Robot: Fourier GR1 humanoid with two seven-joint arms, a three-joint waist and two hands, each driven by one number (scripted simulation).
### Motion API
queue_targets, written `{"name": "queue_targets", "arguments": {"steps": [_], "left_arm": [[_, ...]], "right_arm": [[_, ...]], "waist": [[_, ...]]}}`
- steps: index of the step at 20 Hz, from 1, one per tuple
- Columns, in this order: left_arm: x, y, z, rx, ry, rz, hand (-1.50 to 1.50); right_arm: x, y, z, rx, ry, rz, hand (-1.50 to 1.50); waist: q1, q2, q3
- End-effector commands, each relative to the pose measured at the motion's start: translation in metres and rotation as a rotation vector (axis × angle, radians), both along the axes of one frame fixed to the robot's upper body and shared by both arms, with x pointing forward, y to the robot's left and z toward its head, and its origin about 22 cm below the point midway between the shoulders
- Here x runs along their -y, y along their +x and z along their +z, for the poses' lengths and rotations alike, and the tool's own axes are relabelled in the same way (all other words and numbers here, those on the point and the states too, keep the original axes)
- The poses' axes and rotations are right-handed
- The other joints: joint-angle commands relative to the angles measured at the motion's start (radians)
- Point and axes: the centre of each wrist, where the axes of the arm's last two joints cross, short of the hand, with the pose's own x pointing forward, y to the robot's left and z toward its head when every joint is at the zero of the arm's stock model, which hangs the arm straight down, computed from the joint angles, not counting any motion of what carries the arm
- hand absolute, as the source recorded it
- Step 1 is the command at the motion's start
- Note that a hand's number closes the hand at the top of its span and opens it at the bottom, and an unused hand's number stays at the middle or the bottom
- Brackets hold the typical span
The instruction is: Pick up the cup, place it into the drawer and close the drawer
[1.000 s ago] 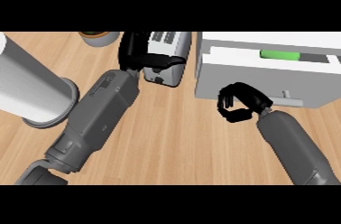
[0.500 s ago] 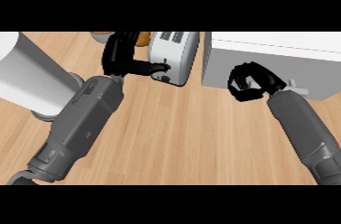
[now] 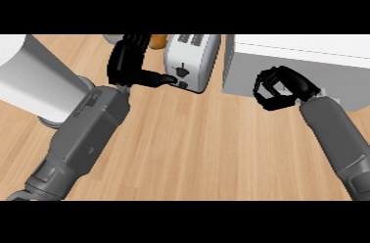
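Observation:
No cup shows in the head view. The white drawer unit (image 3: 318,56) stands at the upper right, and its front face looks flush. My right hand (image 3: 280,88) is right in front of that face, fingers curled with nothing in them. My left hand (image 3: 130,60) is at the upper middle, fingers straight. Its thumb points right and touches the side of a silver toaster (image 3: 194,58).
A wide white cylinder (image 3: 29,73) stands at the left, beside my left forearm. An orange thing (image 3: 157,40) and a grey thing (image 3: 112,37) peek out behind the left hand at the counter's back. Bare wooden counter (image 3: 209,149) lies between the two forearms.
The right hand has moved up against the drawer unit's front. The opening with a green thing seen on the unit a second ago no longer shows. The left hand stays by the toaster.

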Motion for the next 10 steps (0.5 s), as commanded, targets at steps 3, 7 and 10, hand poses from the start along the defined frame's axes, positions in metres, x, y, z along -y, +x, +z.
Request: {"name": "queue_targets", "arguments": {"steps": [3,7,10], "left_arm": [[-0.01,-0.002,0.0,0.004,-0.012,-0.018,-1.5],[-0.007,-0.004,-0.003,-0.007,-0.025,-0.033,-1.5],[-0.011,-0.007,-0.009,-0.007,-0.013,-0.041,-1.5]], "right_arm": [[0.027,0.032,0.086,0.185,-0.019,-0.2,1.5],[0.04,0.03,0.099,0.181,-0.014,-0.183,1.5],[0.042,0.027,0.095,0.166,0.003,-0.185,1.5]], "waist": [[0.059,0.022,-0.007],[0.05,0.024,-0.007],[0.061,0.024,-0.007]]}}
